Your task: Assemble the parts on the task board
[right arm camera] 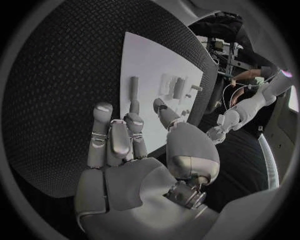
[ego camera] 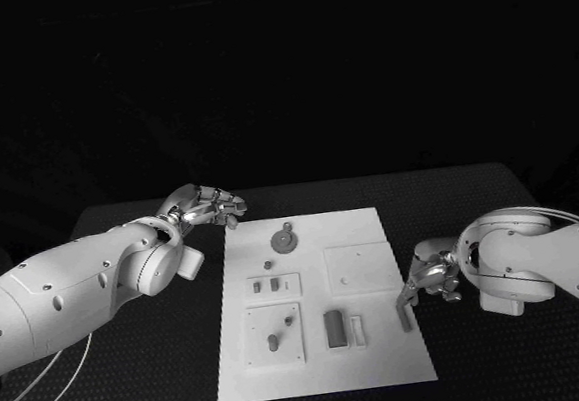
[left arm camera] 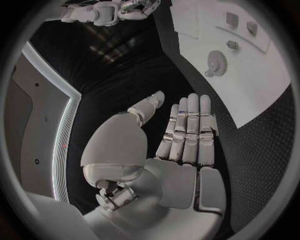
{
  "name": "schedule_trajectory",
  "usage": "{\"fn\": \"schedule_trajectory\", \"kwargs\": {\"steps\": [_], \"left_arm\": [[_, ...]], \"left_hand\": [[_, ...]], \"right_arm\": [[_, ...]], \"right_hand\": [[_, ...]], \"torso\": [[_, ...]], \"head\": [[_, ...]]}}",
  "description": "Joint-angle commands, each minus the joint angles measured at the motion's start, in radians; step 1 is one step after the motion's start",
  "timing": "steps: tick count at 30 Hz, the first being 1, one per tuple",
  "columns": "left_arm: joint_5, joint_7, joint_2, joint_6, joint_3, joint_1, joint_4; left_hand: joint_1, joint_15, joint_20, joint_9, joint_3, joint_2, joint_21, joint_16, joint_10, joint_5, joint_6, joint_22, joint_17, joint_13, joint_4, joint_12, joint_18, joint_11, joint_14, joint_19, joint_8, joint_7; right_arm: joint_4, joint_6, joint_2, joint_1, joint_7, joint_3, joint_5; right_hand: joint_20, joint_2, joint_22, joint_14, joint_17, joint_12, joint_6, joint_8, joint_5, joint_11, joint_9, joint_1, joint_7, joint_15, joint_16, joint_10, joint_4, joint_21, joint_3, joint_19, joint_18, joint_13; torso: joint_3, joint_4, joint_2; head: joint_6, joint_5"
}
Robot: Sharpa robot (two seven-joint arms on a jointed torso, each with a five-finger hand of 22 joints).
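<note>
The white task board (ego camera: 327, 357) lies in the middle of the black table. On it are a round disc part (ego camera: 284, 241), two small pieces in a recess (ego camera: 272, 286), a dark block (ego camera: 334, 328) and a thin rod (ego camera: 400, 313) near its right edge. My left hand (ego camera: 204, 210) hovers off the board's far left corner; in the left wrist view that hand (left arm camera: 184, 145) has straight fingers and holds nothing, with the disc (left arm camera: 217, 63) beyond it. My right hand (ego camera: 429, 282) hangs at the board's right edge, just above the rod. Its fingers (right arm camera: 115, 140) are spread and empty, the rod (right arm camera: 134, 87) ahead of them.
A square recess (ego camera: 358, 266) and a plate with a slot (ego camera: 275, 336) are also on the board. A pale tray lies beside the dark one. A cable (ego camera: 27, 399) loops on the table at the near left.
</note>
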Motion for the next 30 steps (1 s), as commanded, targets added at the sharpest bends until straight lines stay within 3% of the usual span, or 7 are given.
{"fn": "schedule_trajectory", "kwargs": {"steps": [1, 9, 19, 22, 30], "left_arm": [[0.004, 0.015, 0.001, 0.013, 0.001, 0.001, 0.003], [0.004, 0.015, 0.0, 0.013, 0.001, 0.001, 0.004], [0.004, 0.015, 0.0, 0.015, 0.001, 0.001, 0.005], [0.004, 0.015, 0.001, 0.016, 0.001, 0.001, 0.007], [0.004, 0.015, -0.002, 0.016, 0.001, 0.001, 0.012]], "left_hand": [[-0.008, -0.002, 0.002, -0.001, 0.0, -0.002, -0.005, -0.006, -0.006, 0.005, -0.002, 0.001, 0.002, -0.001, 0.006, 0.003, 0.009, -0.004, 0.006, 0.004, 0.006, -0.002], [-0.008, -0.002, 0.002, -0.001, -0.001, -0.002, -0.005, -0.007, -0.006, 0.005, -0.002, 0.001, 0.002, -0.001, 0.006, 0.003, 0.009, -0.004, 0.006, 0.004, 0.006, -0.002], [-0.008, -0.002, 0.002, -0.001, -0.001, -0.002, -0.005, -0.008, -0.006, 0.005, -0.002, 0.001, 0.003, -0.002, 0.007, 0.003, 0.009, -0.004, 0.006, 0.004, 0.006, -0.002], [-0.009, -0.002, 0.002, -0.001, -0.001, -0.002, -0.006, -0.008, -0.006, 0.005, -0.002, 0.002, 0.003, -0.002, 0.007, 0.003, 0.009, -0.004, 0.006, 0.004, 0.006, -0.002], [-0.009, -0.002, 0.002, -0.002, -0.001, -0.002, -0.006, -0.009, -0.006, 0.005, -0.002, 0.002, 0.004, -0.002, 0.007, 0.003, 0.009, -0.004, 0.006, 0.004, 0.006, -0.002]], "right_arm": [[-0.011, 0.024, 0.011, -0.015, -0.022, -0.001, -0.04], [-0.038, 0.028, 0.033, -0.048, -0.025, -0.001, -0.064], [-0.043, 0.029, 0.055, -0.062, -0.02, -0.001, -0.07], [-0.056, 0.019, 0.067, -0.074, -0.022, -0.001, -0.098], [-0.085, 0.015, 0.1, -0.109, -0.023, -0.001, -0.181]], "right_hand": [[0.001, -0.005, 0.007, -0.007, -0.002, -0.007, 0.005, 0.0, 0.001, 0.004, 0.002, -0.014, 0.013, 0.002, -0.007, -0.003, 0.011, -0.004, 0.001, 0.001, 0.021, -0.002], [0.001, -0.019, 0.007, -0.006, -0.002, -0.009, 0.006, -0.002, 0.001, 0.004, 0.003, -0.026, 0.013, 0.002, -0.007, -0.002, 0.029, -0.006, 0.015, 0.003, 0.021, -0.002], [0.0, -0.021, 0.008, -0.005, -0.002, -0.009, 0.006, -0.003, 0.001, 0.004, 0.003, -0.031, 0.013, 0.002, -0.007, -0.001, 0.038, -0.006, 0.021, 0.004, 0.021, -0.002], [0.0, -0.017, 0.008, -0.004, 0.0, -0.009, 0.006, -0.003, 0.001, 0.004, 0.004, -0.027, 0.013, 0.002, -0.006, -0.001, 0.037, -0.006, 0.026, 0.004, 0.021, -0.001], [-0.001, 0.027, 0.012, -0.005, 0.0, -0.009, 0.006, -0.005, 0.001, 0.005, 0.007, 0.004, 0.014, 0.003, -0.005, -0.001, 0.001, -0.004, 0.033, 0.003, 0.021, 0.001]], "torso": [[-0.0004, -0.0012, -0.001], [-0.0013, 0.004, 0.001], [-0.0017, -0.0004, 0.0], [-0.0021, 0.001, -0.001], [-0.0012, 0.0033, 0.0]], "head": [[0.003, -0.001], [0.0, -0.002], [-0.006, -0.002], [-0.006, -0.003], [-0.01, -0.003]]}}
